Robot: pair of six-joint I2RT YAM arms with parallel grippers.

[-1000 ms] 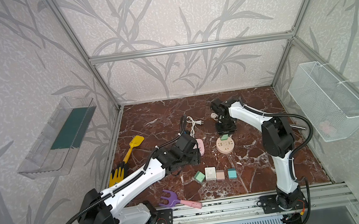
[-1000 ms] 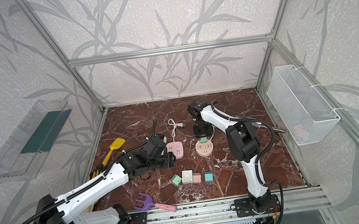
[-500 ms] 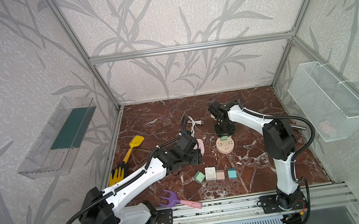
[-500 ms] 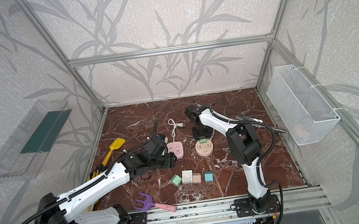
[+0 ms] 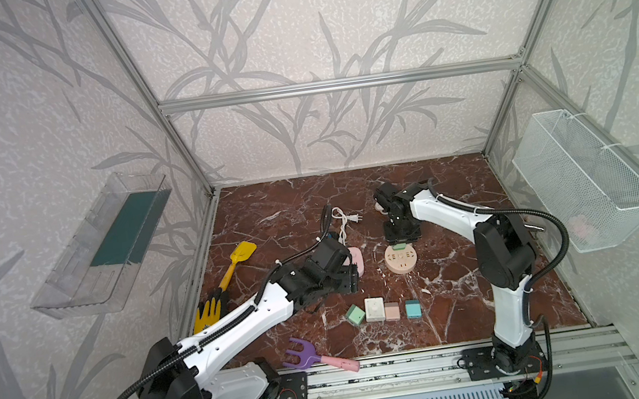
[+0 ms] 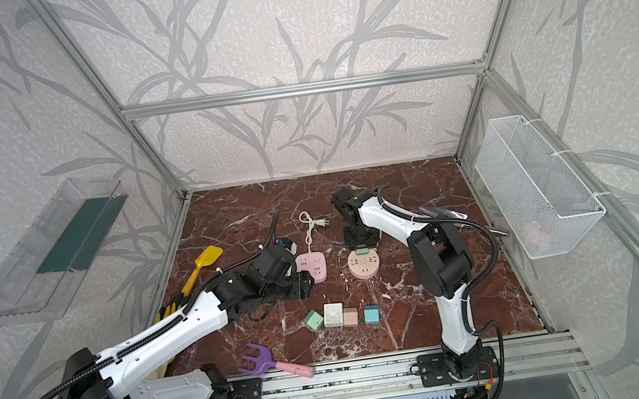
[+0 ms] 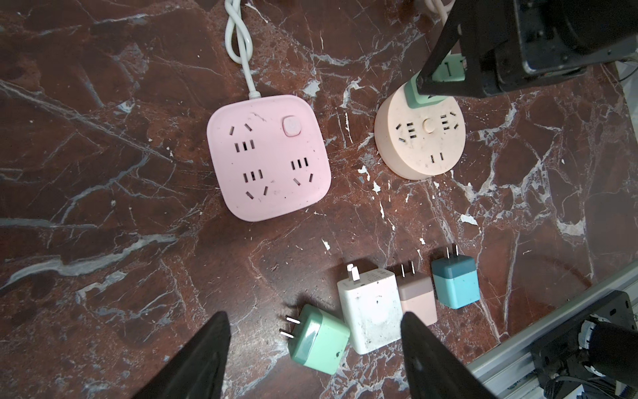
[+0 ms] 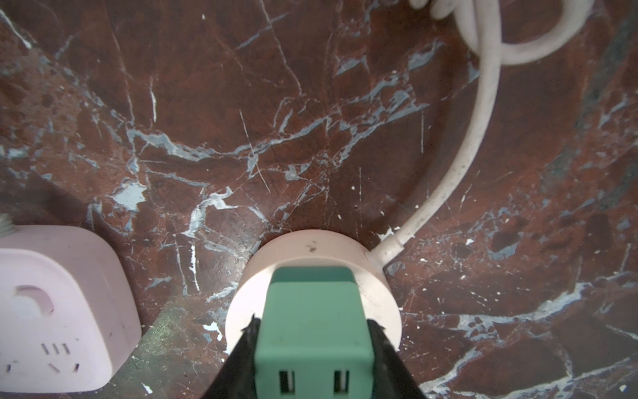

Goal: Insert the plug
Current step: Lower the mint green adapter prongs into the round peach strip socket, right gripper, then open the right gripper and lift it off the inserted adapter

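Note:
My right gripper (image 8: 314, 321) is shut on a green plug (image 8: 312, 328). The plug stands upright on the far part of a round peach socket (image 8: 310, 248), and its prongs are hidden. Both top views show that gripper (image 5: 400, 236) (image 6: 362, 241) over the socket (image 5: 401, 263) (image 6: 364, 268). My left gripper (image 7: 315, 317) (image 5: 351, 278) is open above the floor. A mint plug (image 7: 319, 340) lies on its side below its jaws, untouched. A pink square power strip (image 7: 267, 157) (image 6: 312, 266) lies beside the round socket.
A white plug (image 5: 374, 309), a pink one (image 5: 392, 311) and a blue one (image 5: 412, 309) lie in a row with the mint one. A white cable (image 5: 343, 220) coils behind the strip. A yellow shovel (image 5: 239, 257), a glove (image 5: 207, 311) and a purple rake (image 5: 304, 353) lie at the left and front. A wire basket (image 5: 583, 178) hangs on the right wall.
The left gripper's jaws have spread wider. The right gripper keeps its hold on the green plug over the round socket, with only a slight shift of its wrist.

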